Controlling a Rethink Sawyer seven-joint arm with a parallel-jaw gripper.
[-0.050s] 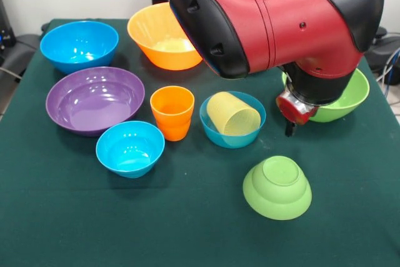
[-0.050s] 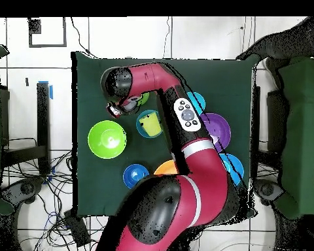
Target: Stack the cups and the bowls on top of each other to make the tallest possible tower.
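Hanging low over the green table [image 1: 75,229], the gripper [image 1: 289,128] shows only a dark tip, so I cannot tell whether it is spread or pressed together. It sits just in front of the large lime bowl [image 1: 350,101]. The purple bowl [image 1: 94,99], orange bowl [image 1: 159,35] and blue bowl [image 1: 79,45] stand upright at the other side. A light blue bowl [image 1: 130,148] stands alone; another [image 1: 215,130] holds the yellow cup [image 1: 232,114] on its side. The small lime bowl [image 1: 277,187] lies upside down. The orange cup [image 1: 172,112] stands upright.
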